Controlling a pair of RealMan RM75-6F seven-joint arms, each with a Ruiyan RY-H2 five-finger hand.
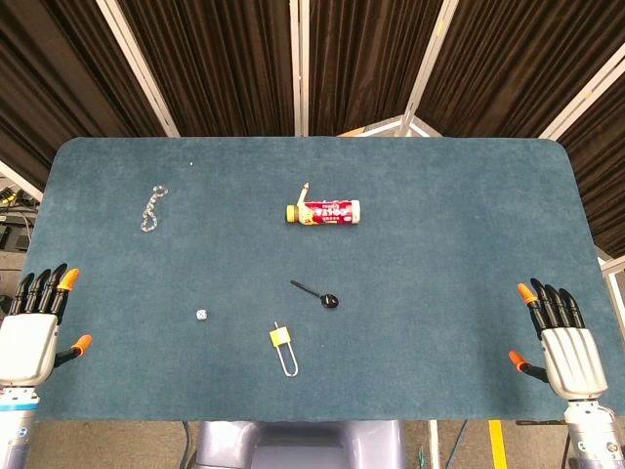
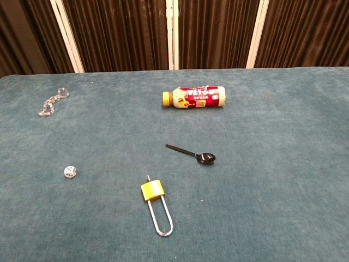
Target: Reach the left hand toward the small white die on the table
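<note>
The small white die (image 1: 201, 315) lies on the blue table (image 1: 439, 244), left of centre and near the front; the chest view shows the die (image 2: 70, 172) at its left side. My left hand (image 1: 34, 327) hovers at the table's front left corner, well left of the die, fingers straight and apart, holding nothing. My right hand (image 1: 559, 337) is at the front right corner, likewise spread and empty. Neither hand appears in the chest view.
A yellow padlock (image 1: 283, 347) lies just right of the die. A black spoon (image 1: 317, 293) sits mid-table, a drink bottle (image 1: 324, 212) on its side farther back, and a clear chain (image 1: 151, 207) at the back left.
</note>
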